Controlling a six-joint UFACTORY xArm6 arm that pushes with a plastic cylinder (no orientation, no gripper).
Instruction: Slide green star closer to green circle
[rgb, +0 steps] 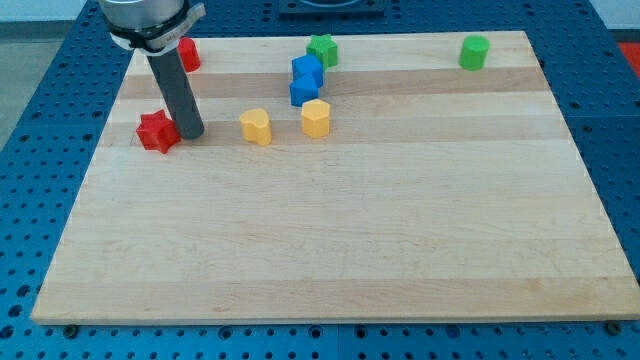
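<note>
The green star (322, 49) sits near the top edge of the board, left of centre, just above the blue blocks. The green circle (474, 52) stands far to its right, near the top right corner. My tip (192, 134) is at the view's left, right beside a red star (155, 131) and touching or nearly touching its right side. The tip is far to the left of and below the green star.
Two blue blocks (306, 78) are stacked close together below the green star. A yellow block (256, 126) and a yellow hexagon (316, 117) lie below them. Another red block (187, 54) is partly hidden behind the rod. The wooden board (340, 250) lies on a blue perforated table.
</note>
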